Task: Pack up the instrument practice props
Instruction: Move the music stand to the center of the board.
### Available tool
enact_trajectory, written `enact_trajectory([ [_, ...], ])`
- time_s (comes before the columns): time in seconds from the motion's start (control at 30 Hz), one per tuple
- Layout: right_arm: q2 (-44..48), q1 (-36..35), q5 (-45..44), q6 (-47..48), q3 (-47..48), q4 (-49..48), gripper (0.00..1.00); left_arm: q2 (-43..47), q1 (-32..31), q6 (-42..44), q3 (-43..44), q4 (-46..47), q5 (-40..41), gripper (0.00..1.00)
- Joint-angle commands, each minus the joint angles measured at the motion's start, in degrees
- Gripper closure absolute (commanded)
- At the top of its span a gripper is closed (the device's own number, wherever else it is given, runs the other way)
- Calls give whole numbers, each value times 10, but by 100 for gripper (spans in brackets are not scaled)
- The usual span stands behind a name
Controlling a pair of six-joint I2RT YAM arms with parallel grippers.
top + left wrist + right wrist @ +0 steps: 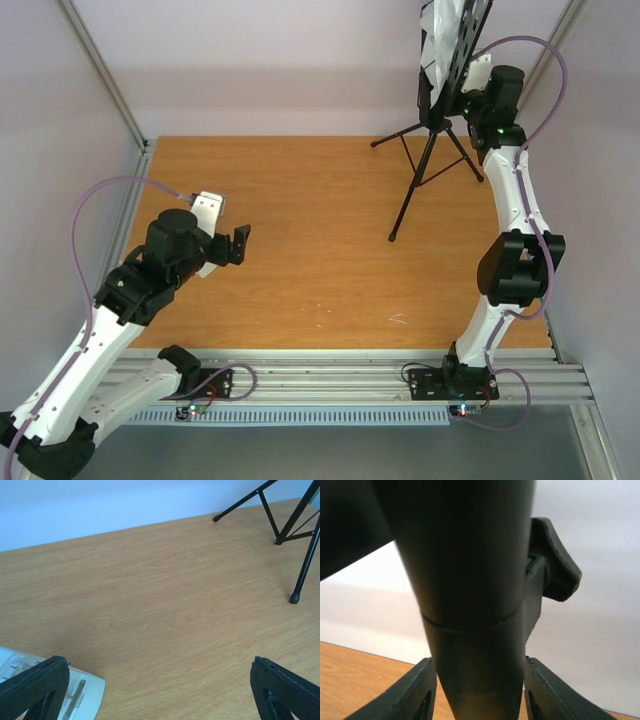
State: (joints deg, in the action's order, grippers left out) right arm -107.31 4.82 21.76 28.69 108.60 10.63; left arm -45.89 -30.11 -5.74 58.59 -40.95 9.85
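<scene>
The black tripod music stand (431,150) is upright at the table's far right. White sheet-music pages (432,45) rest on its desk. My right gripper (458,104) is up at the stand's pole (475,605), which fills the right wrist view, and both fingers press against its sides. My left gripper (230,250) hovers open and empty over the left of the table. A white corner of the metronome (82,695) shows beside my left finger. The stand's legs (300,555) show far right in the left wrist view.
The wooden table (320,260) has pale walls behind and on both sides, and metal frame posts (105,75) at the back corners. An aluminium rail (340,380) runs along the near edge by the arm bases.
</scene>
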Motion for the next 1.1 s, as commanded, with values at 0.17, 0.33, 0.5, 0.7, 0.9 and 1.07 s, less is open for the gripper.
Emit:
enact_trajectory([
  [0.17, -14, 2, 14, 42, 11, -13, 72, 0, 1, 2, -5, 6, 10, 1],
  [0.33, -3, 2, 13, 57, 3, -15, 89, -1, 0, 3, -5, 6, 15, 1],
  [0.5, 40, 2, 10, 62, -46, -51, 99, 0, 0, 3, -5, 6, 15, 1],
  [0.7, 141, 2, -10, 25, -164, -161, 99, 2, 0, 2, -5, 7, 14, 1],
  [0.9, 221, 2, 13, -15, -241, -218, 99, 4, 1, 2, -6, 8, 14, 1],
  [1.07, 262, 0, 74, -33, -270, -203, 99, 3, 0, 2, -7, 8, 17, 1],
])
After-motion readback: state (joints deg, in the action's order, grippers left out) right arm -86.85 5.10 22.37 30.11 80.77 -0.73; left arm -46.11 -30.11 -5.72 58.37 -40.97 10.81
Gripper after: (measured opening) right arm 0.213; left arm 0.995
